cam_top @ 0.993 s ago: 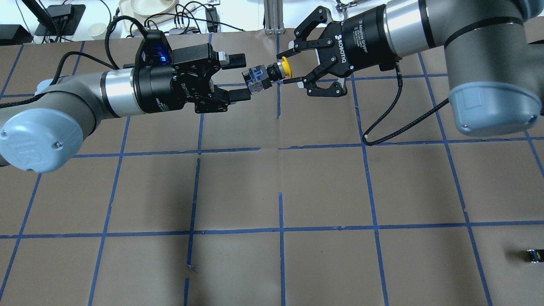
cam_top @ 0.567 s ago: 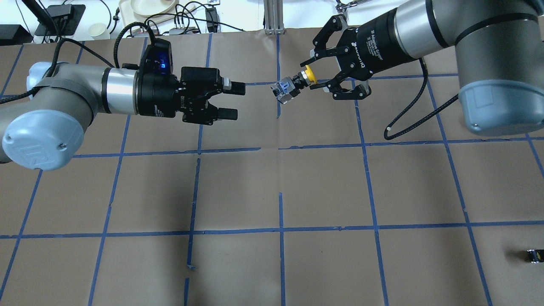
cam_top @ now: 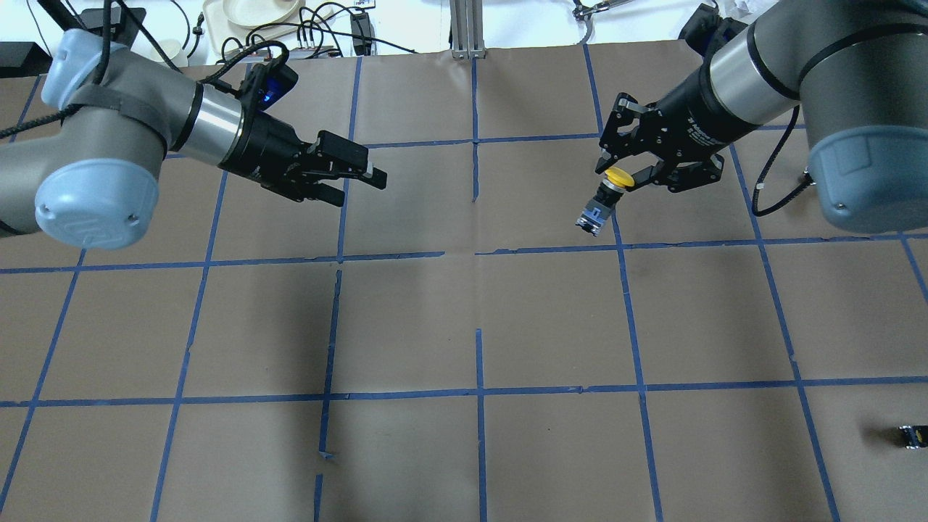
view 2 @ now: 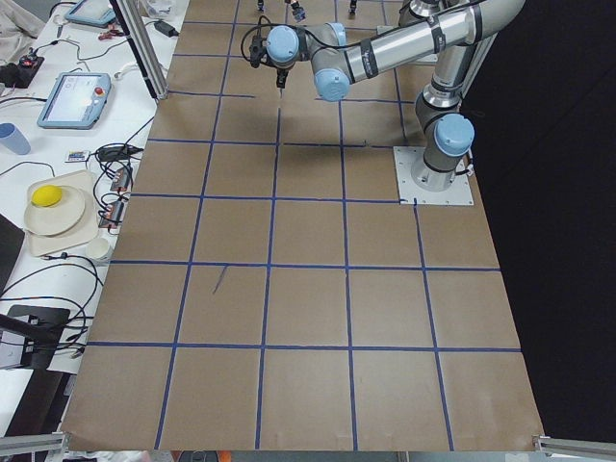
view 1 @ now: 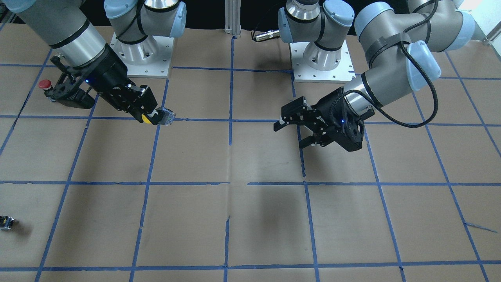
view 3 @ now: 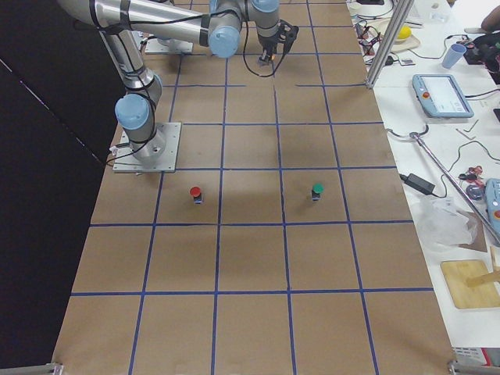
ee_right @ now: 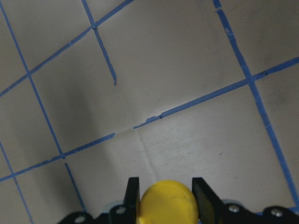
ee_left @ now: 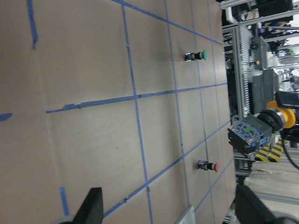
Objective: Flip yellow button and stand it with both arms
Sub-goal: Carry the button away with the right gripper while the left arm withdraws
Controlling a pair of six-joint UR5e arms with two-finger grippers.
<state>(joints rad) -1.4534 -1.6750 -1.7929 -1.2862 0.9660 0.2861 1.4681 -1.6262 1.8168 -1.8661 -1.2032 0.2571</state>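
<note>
The yellow button [cam_top: 605,197] hangs in the air, held by its yellow cap, with its grey-blue base pointing down and out, tilted. My right gripper [cam_top: 620,177] is shut on the cap, above the table right of centre at the far side. In the front-facing view the right gripper [view 1: 150,117] and the button [view 1: 166,116] show at the left. The cap [ee_right: 167,203] sits between the pads in the right wrist view. My left gripper [cam_top: 359,190] is open and empty, well to the left of the button, which the left wrist view [ee_left: 259,128] shows at a distance.
A red button [view 1: 44,84] stands near my right arm's side; it also shows in the exterior right view [view 3: 195,193] beside a green button [view 3: 316,190]. A small dark part [cam_top: 912,436] lies at the near right edge. Blue tape lines grid the brown table.
My right gripper carried the yellow button right and nearer, turning its base from sideways to downward. My left gripper, open throughout, pulled back to the left.
</note>
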